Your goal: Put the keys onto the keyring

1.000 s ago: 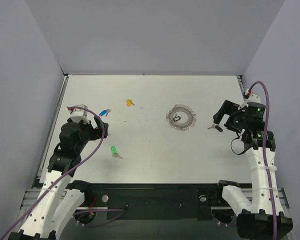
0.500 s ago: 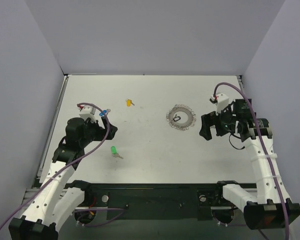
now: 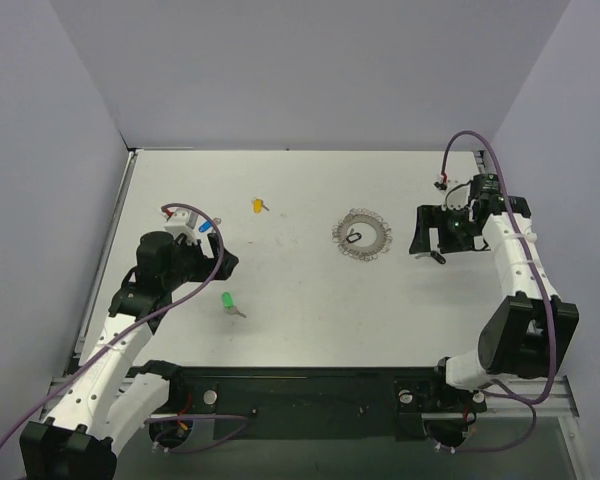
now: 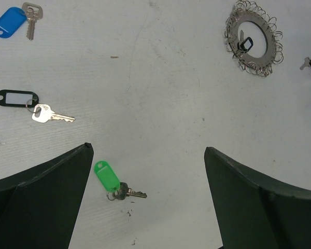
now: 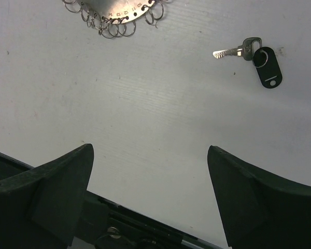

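Left gripper and right gripper both have their jaws spread and empty. The green key, at the bottom centre of the left wrist view, looks light, flat and slippery. Its thicker plastic tag seems the best place to hold it.

White table between pale lavender walls.

Left arm and right arm are white with black joints. A purple cable runs along each. Gripper fingers are black wedges.
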`<action>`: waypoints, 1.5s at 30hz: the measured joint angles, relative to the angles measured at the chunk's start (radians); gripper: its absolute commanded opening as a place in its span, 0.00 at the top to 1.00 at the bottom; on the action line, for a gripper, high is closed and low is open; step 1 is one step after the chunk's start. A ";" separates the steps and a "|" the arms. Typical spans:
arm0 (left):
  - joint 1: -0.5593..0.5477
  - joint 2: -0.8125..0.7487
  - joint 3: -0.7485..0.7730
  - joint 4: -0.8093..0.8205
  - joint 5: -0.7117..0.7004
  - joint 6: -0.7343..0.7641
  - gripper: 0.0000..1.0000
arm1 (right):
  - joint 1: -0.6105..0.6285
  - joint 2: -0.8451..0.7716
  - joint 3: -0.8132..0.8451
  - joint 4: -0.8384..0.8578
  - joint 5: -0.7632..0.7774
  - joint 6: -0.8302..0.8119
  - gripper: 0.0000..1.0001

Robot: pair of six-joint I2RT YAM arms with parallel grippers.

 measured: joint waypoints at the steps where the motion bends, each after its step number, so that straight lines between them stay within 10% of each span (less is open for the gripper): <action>1: 0.000 0.000 0.000 0.000 0.000 0.001 0.00 | -0.002 0.024 0.005 0.008 0.000 0.003 0.19; 45: -0.006 -0.035 0.000 0.002 -0.003 0.023 0.05 | -0.087 0.660 0.386 -0.103 0.201 -0.005 0.71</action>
